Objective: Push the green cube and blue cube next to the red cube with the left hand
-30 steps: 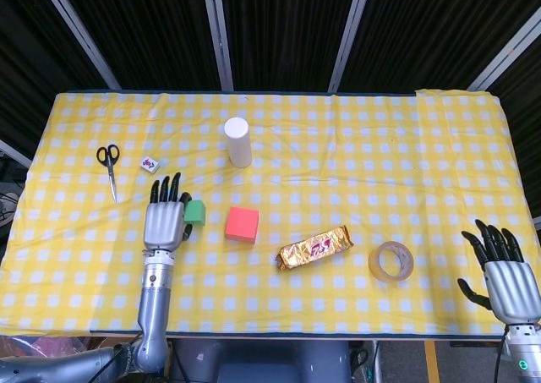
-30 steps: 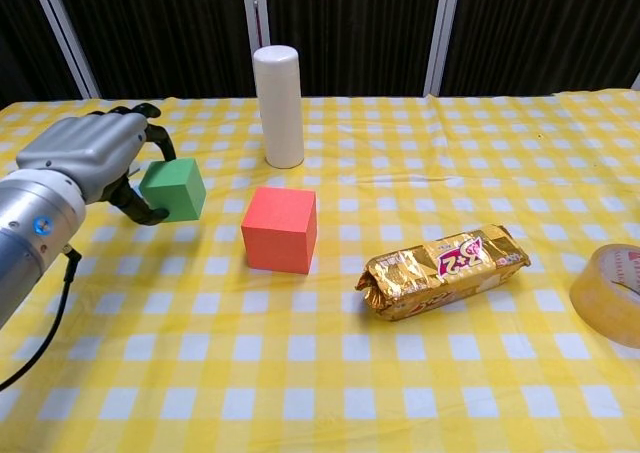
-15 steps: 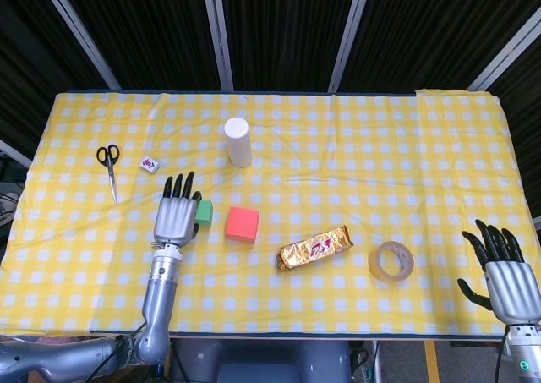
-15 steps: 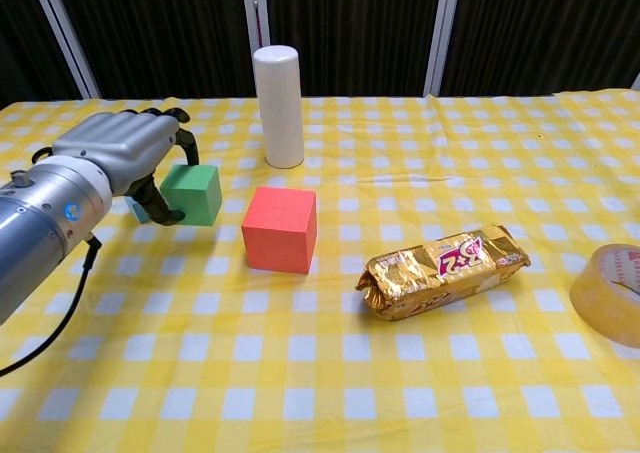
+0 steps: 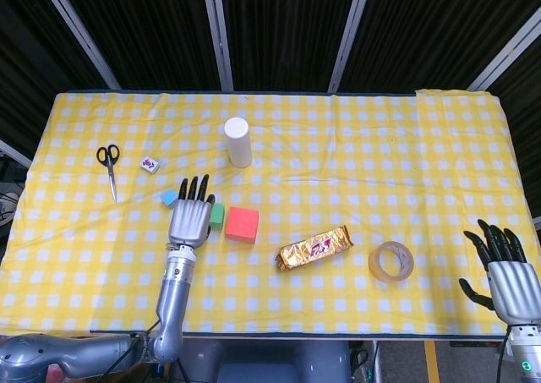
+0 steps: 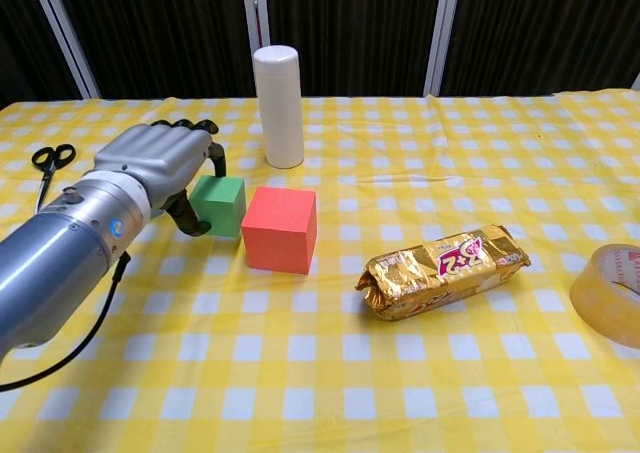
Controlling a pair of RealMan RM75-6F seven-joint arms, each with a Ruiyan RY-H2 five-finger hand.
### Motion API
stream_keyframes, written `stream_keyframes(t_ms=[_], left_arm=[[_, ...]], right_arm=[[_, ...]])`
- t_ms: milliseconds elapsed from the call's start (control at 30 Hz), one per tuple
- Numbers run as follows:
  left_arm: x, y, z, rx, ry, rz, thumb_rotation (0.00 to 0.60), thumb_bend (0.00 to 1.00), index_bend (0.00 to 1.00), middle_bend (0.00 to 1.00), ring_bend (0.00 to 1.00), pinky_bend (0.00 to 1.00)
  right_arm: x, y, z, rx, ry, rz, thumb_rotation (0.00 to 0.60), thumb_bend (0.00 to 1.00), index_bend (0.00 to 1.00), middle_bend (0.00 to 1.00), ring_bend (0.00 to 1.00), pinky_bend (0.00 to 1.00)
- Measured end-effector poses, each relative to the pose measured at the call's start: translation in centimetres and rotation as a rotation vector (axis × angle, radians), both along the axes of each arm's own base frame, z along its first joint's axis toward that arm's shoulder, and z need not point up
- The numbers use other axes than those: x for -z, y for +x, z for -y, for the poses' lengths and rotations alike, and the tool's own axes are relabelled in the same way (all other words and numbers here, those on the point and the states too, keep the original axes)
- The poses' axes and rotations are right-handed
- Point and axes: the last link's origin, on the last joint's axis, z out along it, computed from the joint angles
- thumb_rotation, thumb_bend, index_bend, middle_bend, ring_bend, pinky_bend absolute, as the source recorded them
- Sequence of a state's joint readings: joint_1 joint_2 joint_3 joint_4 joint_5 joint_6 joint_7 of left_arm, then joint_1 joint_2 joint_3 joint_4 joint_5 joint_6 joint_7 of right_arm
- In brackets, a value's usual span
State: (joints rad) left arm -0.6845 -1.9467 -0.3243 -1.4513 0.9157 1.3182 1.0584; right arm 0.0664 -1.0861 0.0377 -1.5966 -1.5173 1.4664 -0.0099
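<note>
The table (image 5: 279, 138), wide and rectangular under a soft yellow-and-white checked cloth with a few creases, carries everything.

The left hand (image 5: 191, 221), metal-backed with dark fingers, lies flat-backed beside the green cube, its fingers curved against the cube's outer face in the chest view; it grasps the cube between thumb and index finger and, in my judgement, is carrying it to the red one. The right hand (image 5: 507, 281) rests near the table's front right corner, fingers spread and holding nothing, well clear of the job.

The white cylinder (image 5: 237, 141), smooth and upright, stands behind the cubes toward the table's far edge. The gold foil snack pack (image 5: 315, 248), crinkled and shiny, lies tilted near the middle of the front half, and the translucent tape roll (image 5: 390, 261) lies flat beyond it toward the right.

The red cube (image 5: 242, 224), matte and sharp-edged, sits left of centre. The green cube (image 6: 221, 205), smaller and matte, is just beside the red one's left face, touching or very nearly; I cannot tell which. So that half looks about done.

The blue cube (image 5: 170, 198), only partly visible, lies behind the left hand toward the left edge, not yet beside the red cube.

The scissors (image 5: 109, 167) and a small white tile (image 5: 150, 164) lie near the far left corner.
</note>
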Motion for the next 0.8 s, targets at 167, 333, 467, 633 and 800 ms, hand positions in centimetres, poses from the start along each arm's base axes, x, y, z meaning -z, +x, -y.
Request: stream_keyframes(t_ms=[167, 333, 467, 633, 800], left_arm=[[0.8, 0.2, 0.3, 0.012, -0.007, -0.014, 0.6, 0.45, 0.41, 0.0, 0.0, 0.0], [1.3, 0.5, 0.4, 0.021, -0.005, -0.022, 0.6, 0.45, 0.41, 0.0, 0.0, 0.0], [1.6, 0.6, 0.5, 0.027, -0.005, -0.032, 0.6, 0.45, 0.41, 0.0, 0.0, 0.0], [2.0, 0.6, 0.5, 0.03, -0.004, -0.043, 0.6, 0.45, 0.41, 0.0, 0.0, 0.0], [2.3, 0.5, 0.6, 0.03, -0.008, -0.052, 0.6, 0.45, 0.41, 0.0, 0.0, 0.0]], right_arm=[[-0.1, 0.1, 0.0, -0.007, -0.003, 0.005, 0.6, 0.32, 0.16, 0.0, 0.0, 0.0], [-0.3, 0.1, -0.1, -0.01, -0.008, 0.012, 0.6, 0.32, 0.16, 0.0, 0.0, 0.0], [-0.4, 0.1, -0.2, -0.013, -0.009, 0.016, 0.6, 0.32, 0.16, 0.0, 0.0, 0.0], [-0.3, 0.1, -0.3, -0.014, -0.005, 0.016, 0.6, 0.32, 0.16, 0.0, 0.0, 0.0], [-0.3, 0.1, -0.3, -0.013, -0.005, 0.017, 0.6, 0.32, 0.16, 0.0, 0.0, 0.0]])
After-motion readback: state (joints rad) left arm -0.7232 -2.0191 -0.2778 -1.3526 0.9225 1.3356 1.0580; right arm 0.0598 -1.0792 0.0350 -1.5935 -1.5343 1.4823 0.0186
